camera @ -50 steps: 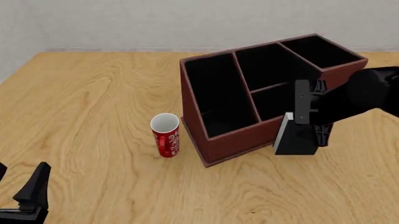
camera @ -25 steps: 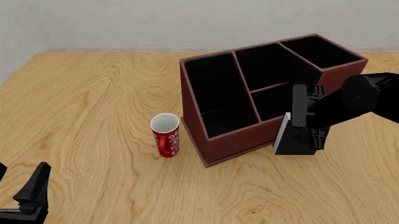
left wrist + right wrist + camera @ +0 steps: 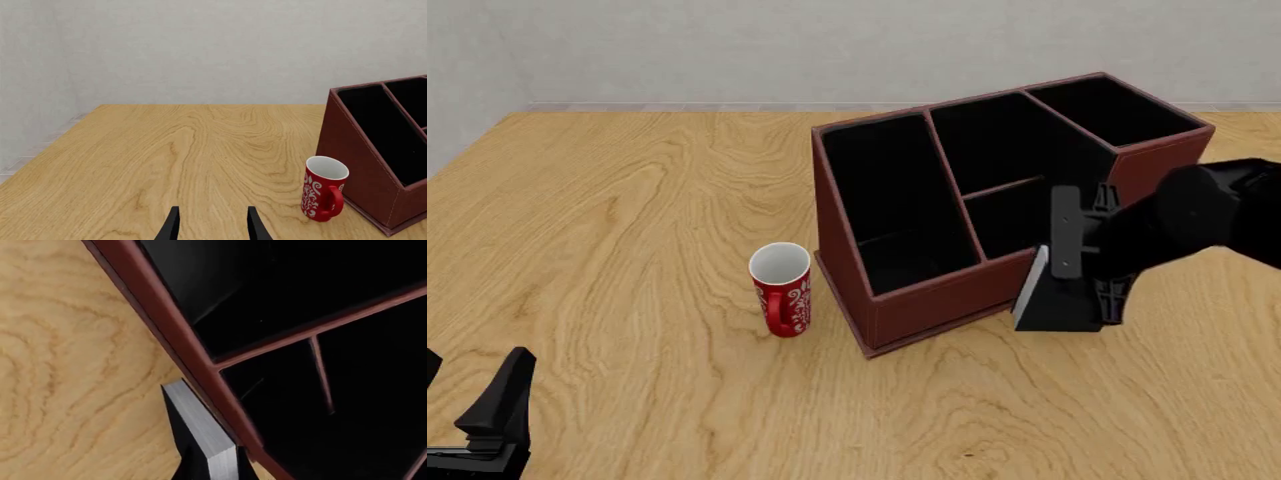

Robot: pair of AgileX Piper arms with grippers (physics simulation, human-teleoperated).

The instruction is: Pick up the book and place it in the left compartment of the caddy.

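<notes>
The black book [image 3: 1052, 306] with white page edges stands upright on the table against the sloped front of the red-brown caddy [image 3: 924, 303], near its right end. My right gripper [image 3: 1089, 286] comes down over the book's top, open, with a finger on either side. In the right wrist view the book's page edge [image 3: 200, 435] runs up between the fingers beside the caddy rim [image 3: 175, 326]. The left compartment [image 3: 888, 200] is a long black slot with nothing in it. My left gripper [image 3: 487, 420] hangs open at the near left corner, its fingertips [image 3: 172, 227] over bare wood.
A red mug [image 3: 781, 290] with white patterning stands just left of the caddy's front corner, also seen as the mug [image 3: 324, 194] beside the caddy [image 3: 353, 150] in the left wrist view. A grey wall runs behind the wooden table [image 3: 627, 200].
The right gripper has crept a little left and lower over the book. The book has tilted slightly; the mug, caddy and left arm have not moved.
</notes>
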